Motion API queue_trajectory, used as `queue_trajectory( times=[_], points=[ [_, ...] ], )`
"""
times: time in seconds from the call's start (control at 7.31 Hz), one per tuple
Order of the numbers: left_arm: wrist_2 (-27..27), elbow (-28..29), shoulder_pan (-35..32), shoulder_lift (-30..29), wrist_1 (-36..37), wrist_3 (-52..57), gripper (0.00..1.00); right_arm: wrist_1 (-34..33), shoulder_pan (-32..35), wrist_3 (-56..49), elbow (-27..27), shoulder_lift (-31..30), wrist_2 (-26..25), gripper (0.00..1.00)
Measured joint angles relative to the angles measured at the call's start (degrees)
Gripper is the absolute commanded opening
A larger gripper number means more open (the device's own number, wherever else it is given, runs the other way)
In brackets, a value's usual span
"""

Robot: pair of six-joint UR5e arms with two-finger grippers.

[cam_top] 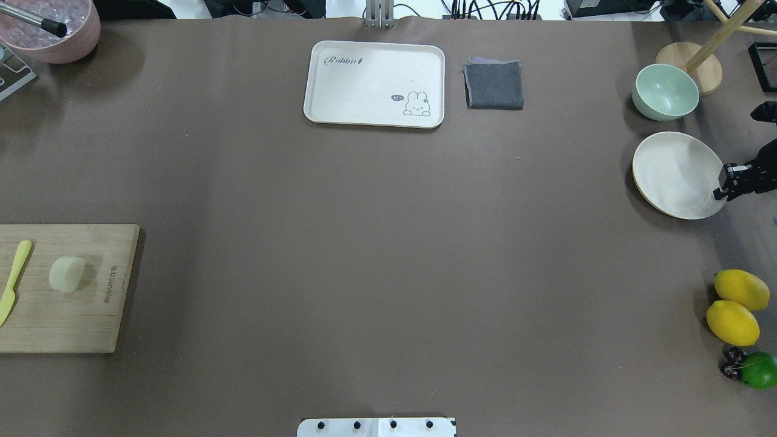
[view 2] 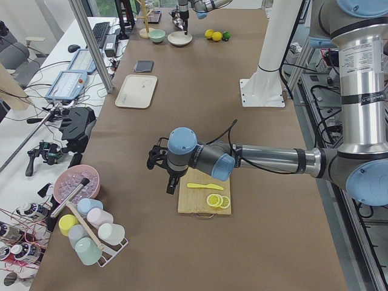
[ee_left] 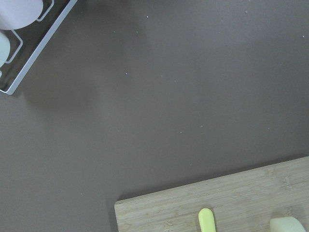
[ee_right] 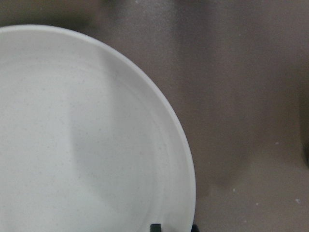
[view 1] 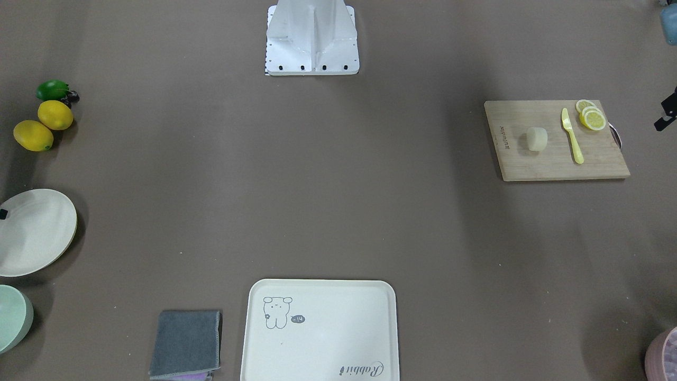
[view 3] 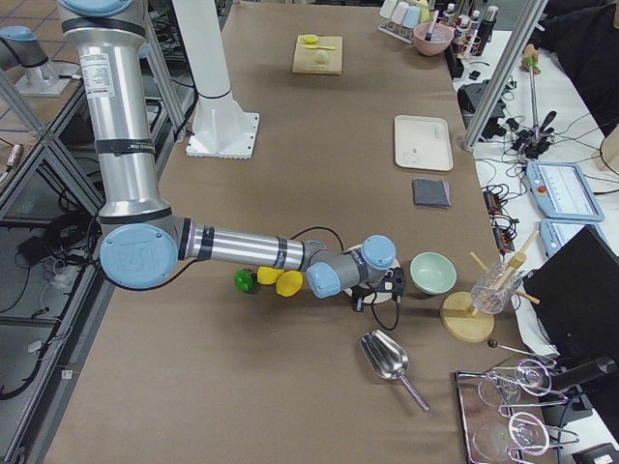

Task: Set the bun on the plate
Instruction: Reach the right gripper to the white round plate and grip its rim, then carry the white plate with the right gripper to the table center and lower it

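A robotics laboratory is indicated: a long table under a brown sheet [cam_top: 388,243], a white bolted metal pedestal [view 1: 312,39], silver aluminium frame posts [view 2: 91,42], blue-edged control tablets [view 3: 556,188] and tangled black cables [cam_top: 479,9] are seen.

Left arm [view 2: 267,159], silver tubes with pale blue joint caps, is stretched out nearly level. The left wrist [view 2: 182,145] bends so the black two-finger left gripper [view 2: 172,184] points straight down, and its jaws stand wide open. Right arm [view 3: 242,249], same silver and blue build, reaches out low too, right wrist [view 3: 377,253] at the end. The black right gripper [cam_top: 725,185] aims down. Only its fingertips [ee_right: 155,226] peek into the wrist view, so the gap's unclear.
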Motion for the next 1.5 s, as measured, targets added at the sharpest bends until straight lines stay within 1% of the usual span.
queue_trajectory(
  times=[0.27,0.41,0.55,0.68,0.96,1.09,1.23,1.37,1.5],
  points=[
    [0.06,0.22,-0.01,0.0,-0.01,-0.06,0.97,-0.02,0.01,0.59,0.26,0.49,0.43,0.0],
    [0.08,0.28,-0.05,-0.06,-0.01,-0.06,0.97,0.01,0.04,2.57,1.02,1.39,1.27,0.0],
    [0.1,0.27,-0.08,-0.08,0.01,-0.09,0.97,0.06,-0.47,6.96,2.81,3.29,2.76,0.0],
    [0.07,0.34,-0.07,-0.01,0.09,-0.13,0.97,0.1,-2.53,12.12,5.67,5.26,3.74,0.0],
    [-0.05,0.6,-0.01,0.02,0.09,-0.12,0.97,0.24,-11.37,27.37,12.25,10.98,3.64,0.0],
    [-0.42,0.5,-0.01,-0.1,0.1,-0.24,0.97,0.28,-17.11,35.78,14.94,14.36,0.91,0.0],
    [-0.95,0.37,0.6,-0.83,0.14,-1.87,0.97,0.3,-23.34,43.41,16.76,17.8,-4.17,0.0],
    [-1.09,0.32,2.53,-2.76,0.13,-6.57,0.97,0.29,-28.84,48.81,17.5,21.12,-9.04,0.0],
    [-0.43,0.16,5.32,-5.04,0.14,-13.24,0.97,0.25,-32.66,51.34,17.63,23.5,-12.07,0.0]
  ],
)
